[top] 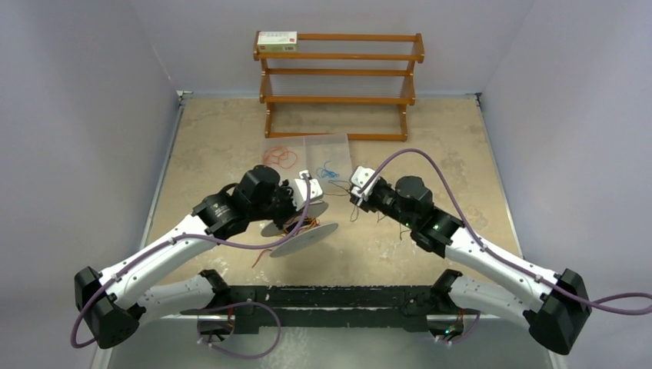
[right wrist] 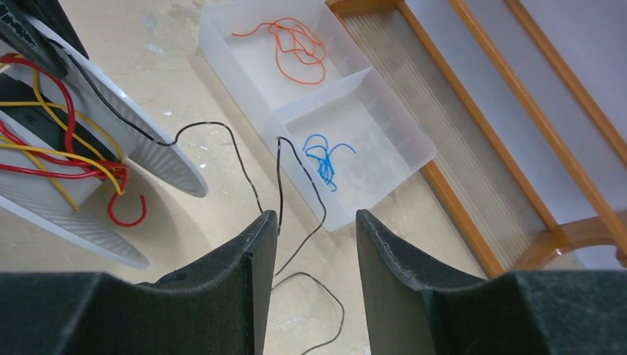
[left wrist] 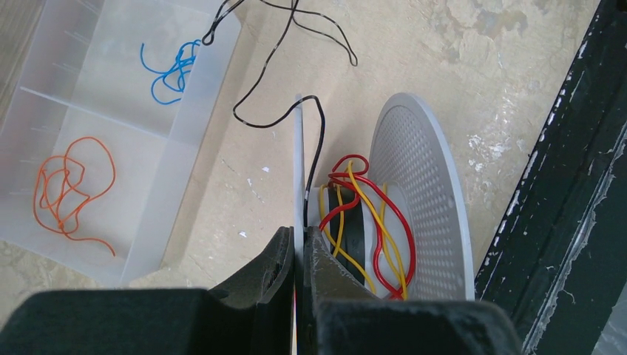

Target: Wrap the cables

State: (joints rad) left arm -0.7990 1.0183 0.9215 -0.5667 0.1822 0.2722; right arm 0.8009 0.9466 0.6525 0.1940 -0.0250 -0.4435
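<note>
My left gripper (left wrist: 299,248) is shut on the thin edge of one flange of the grey-white spool (left wrist: 421,185), holding it tilted above the table (top: 304,234). Red and yellow cables (left wrist: 373,222) loop loosely around the spool's hub. A black cable (left wrist: 318,148) runs from the hub over the flange and trails across the table (right wrist: 200,123). It passes under my right gripper (right wrist: 316,216), which is open well above the table with nothing clamped. The black cable lies close to the inner side of that gripper's left finger (right wrist: 259,244).
A clear divided tray (right wrist: 384,185) behind the grippers holds an orange cable (right wrist: 296,48) in one compartment and a blue one (right wrist: 324,159) in the other. Behind it stands a wooden rack (top: 338,84) with a small box (top: 277,41) on top. Grey walls enclose the table.
</note>
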